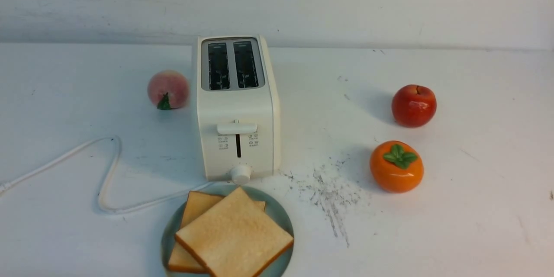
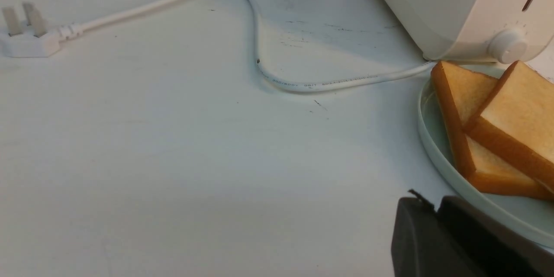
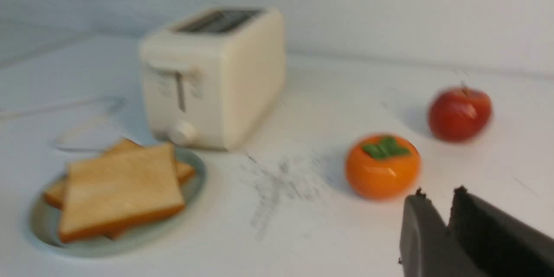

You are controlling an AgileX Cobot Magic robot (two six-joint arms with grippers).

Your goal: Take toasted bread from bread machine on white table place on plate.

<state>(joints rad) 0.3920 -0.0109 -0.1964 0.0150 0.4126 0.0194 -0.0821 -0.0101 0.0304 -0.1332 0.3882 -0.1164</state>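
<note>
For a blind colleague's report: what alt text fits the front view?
Two toast slices lie stacked on a blue-green plate in front of a cream toaster with empty slots. A peach sits left of it, an apple and persimmon right.

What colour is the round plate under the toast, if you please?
The round shallow plate is pale blue-green, clearest in the front view.

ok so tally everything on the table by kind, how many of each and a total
toast slices: 2, stacked on the plate, upper, lower
plates: 1
toasters: 1, slots empty, with its cord
fruit: 3, a peach, an apple, a persimmon
total: 7
</note>
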